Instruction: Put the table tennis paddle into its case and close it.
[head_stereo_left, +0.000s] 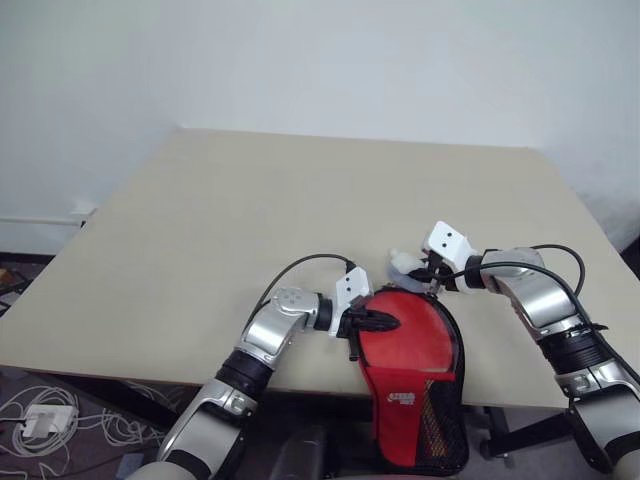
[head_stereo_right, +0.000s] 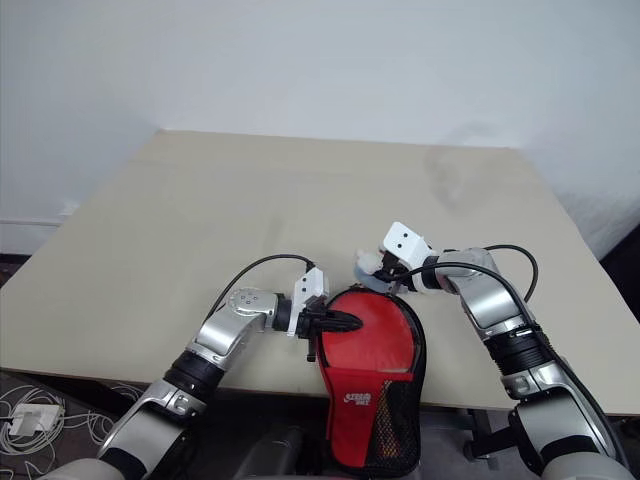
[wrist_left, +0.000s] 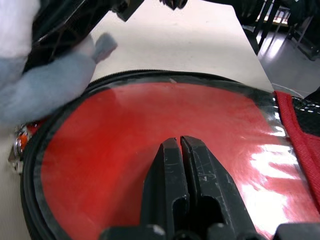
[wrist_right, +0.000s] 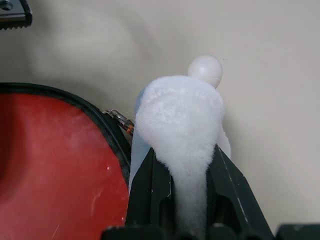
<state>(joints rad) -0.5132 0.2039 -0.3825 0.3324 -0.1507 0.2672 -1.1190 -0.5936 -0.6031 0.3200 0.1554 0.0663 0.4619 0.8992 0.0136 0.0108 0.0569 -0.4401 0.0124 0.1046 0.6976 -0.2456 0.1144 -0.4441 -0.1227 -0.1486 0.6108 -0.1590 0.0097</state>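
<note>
two grippers sit at the case's round head, one on each side of it. nearest, the case (head_stereo_left: 415, 385) lies with its long axis running from the robot outward — its narrow mesh-pocket end hangs over the table's (head_stereo_left: 300, 210) near edge, its round red face rests on the tabletop. the paddle is not to be seen apart from the case; through the clear red face it seems to lie inside, though i cannot be sure. the left gripper (head_stereo_left: 392, 322), fingers pressed together and holding nothing, lies on that red face from the robot's left, pointing across it. just past the case's far rim, the right gripper (head_stereo_left: 425, 272) is clenched on a pale blue-white fluffy wad (wrist_right: 181, 130) which appears loose, beside the zip pull (wrist_right: 121, 120). a small white ball (wrist_right: 205, 69) sits beyond the wad.
</note>
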